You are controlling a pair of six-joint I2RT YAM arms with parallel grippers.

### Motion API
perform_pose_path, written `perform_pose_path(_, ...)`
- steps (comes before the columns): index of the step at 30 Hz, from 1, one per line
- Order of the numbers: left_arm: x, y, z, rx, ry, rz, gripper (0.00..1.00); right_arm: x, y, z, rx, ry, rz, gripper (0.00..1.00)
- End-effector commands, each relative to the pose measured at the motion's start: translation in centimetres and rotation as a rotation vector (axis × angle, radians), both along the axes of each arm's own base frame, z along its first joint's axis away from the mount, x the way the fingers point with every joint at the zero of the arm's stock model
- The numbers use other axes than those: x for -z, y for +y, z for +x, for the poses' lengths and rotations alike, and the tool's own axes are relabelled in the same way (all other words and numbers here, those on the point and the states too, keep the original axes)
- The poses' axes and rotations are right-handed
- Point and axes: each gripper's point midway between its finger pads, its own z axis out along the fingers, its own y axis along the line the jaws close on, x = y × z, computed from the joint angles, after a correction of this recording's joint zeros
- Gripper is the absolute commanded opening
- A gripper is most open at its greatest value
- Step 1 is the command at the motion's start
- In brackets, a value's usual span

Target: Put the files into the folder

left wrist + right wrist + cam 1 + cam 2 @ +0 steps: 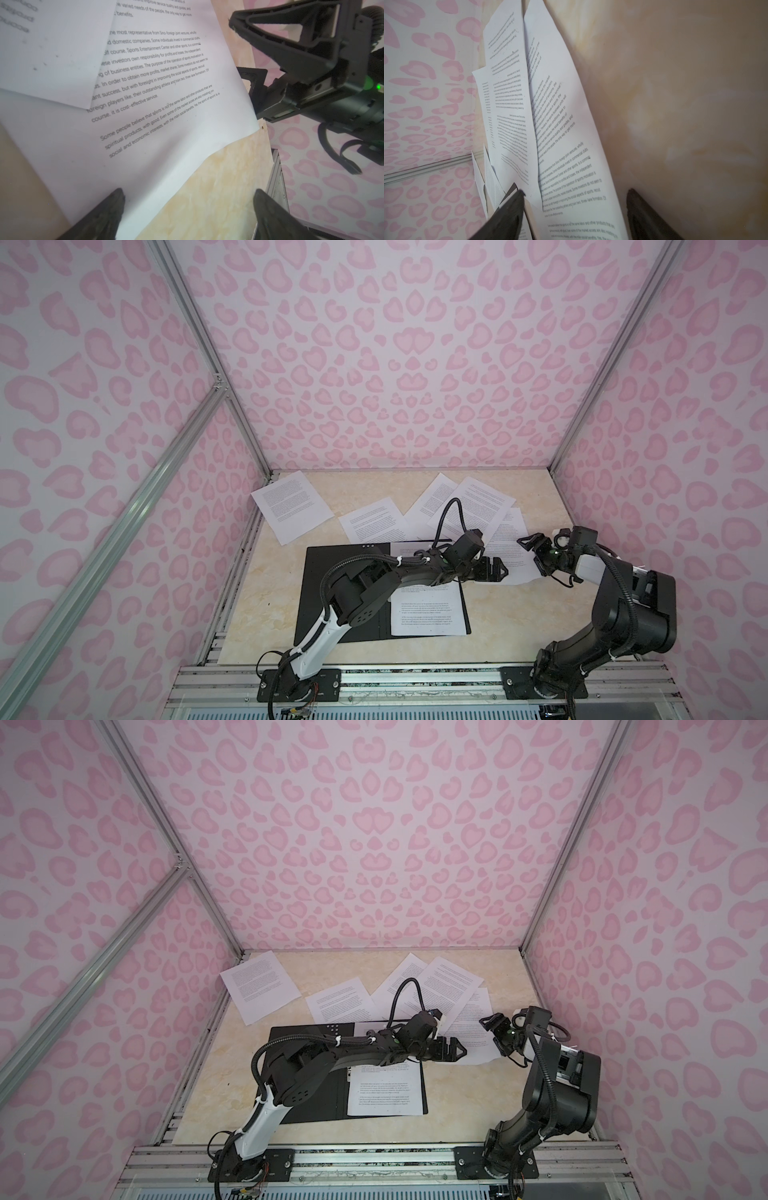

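Front rail [415, 676] is carrying both arm bases, nearest the lens. Folder [311, 585] is lying open on the tabletop [266, 593], black inside up, left of centre; left arm is stretching over it. One sheet [428, 614] is sitting on the folder's right half, roughly squared to it, top end showing beyond the arm. Rest of the files are lying loose beyond and right of the folder: one [291, 506] at the far left corner, one [374, 522] in the middle by the folder's far edge, an overlapping pile [478, 497] at far right. Nearest sheet of that pile [519, 572] is lying between the two grippers, its right edge curling up off the tabletop. Printed text on it is facing up. Left gripper [496, 570] is hovering wide open just right of the folder, over that sheet's near corner; wrist view is showing one fingertip [116, 199] over paper and the other over bare tabletop, contact unclear. Right gripper [530, 555] is standing open too, jaws straddling the curled edge; paper is passing between the fingertips [517, 199] in the wrist view, nothing clamped.
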Motion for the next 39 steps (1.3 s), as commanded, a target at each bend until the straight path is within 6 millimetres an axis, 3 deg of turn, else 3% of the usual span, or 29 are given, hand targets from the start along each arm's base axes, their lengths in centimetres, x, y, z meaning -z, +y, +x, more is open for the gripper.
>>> perform_pose_path(1, 6.7, 5.5, -2.8, -0.025, 0.167, 0.294, 0.99, 1.0, 0.4, -0.1, -0.002, 0.016, 0.041, 0.70)
perform_pose_path(3, 6.8, 5.7, -2.9, -0.025, 0.166, 0.299, 0.99, 1.4, 0.4, 0.0, -0.015, 0.034, 0.048, 0.63)
perform_pose_path(7, 7.1, 6.4, -2.8, -0.033, 0.166, 0.315, 0.99, 1.9, -0.7, -0.9, 0.018, 0.060, 0.004, 0.61)
perform_pose_path(15, 7.2, 7.0, -2.5, -0.043, 0.165, 0.326, 0.99, 2.0, -0.8, -1.0, 0.014, 0.064, -0.009, 0.54)
perform_pose_path(18, 7.3, 7.1, -2.4, -0.046, 0.165, 0.330, 0.99, 2.2, -0.5, -0.8, 0.007, 0.066, 0.016, 0.44)
perform_pose_path(31, 7.3, 7.4, -2.0, -0.057, 0.165, 0.335, 0.99, 2.9, -0.9, -1.6, 0.021, 0.094, -0.018, 0.23)
perform_pose_path(35, 6.7, 7.0, -1.8, -0.051, 0.167, 0.303, 0.99, 2.8, -0.8, -1.8, 0.023, 0.094, -0.016, 0.21)
perform_pose_path(39, 5.0, 6.0, -1.5, -0.027, 0.152, 0.261, 0.99, 2.4, -0.7, -1.8, 0.022, 0.086, -0.013, 0.12)
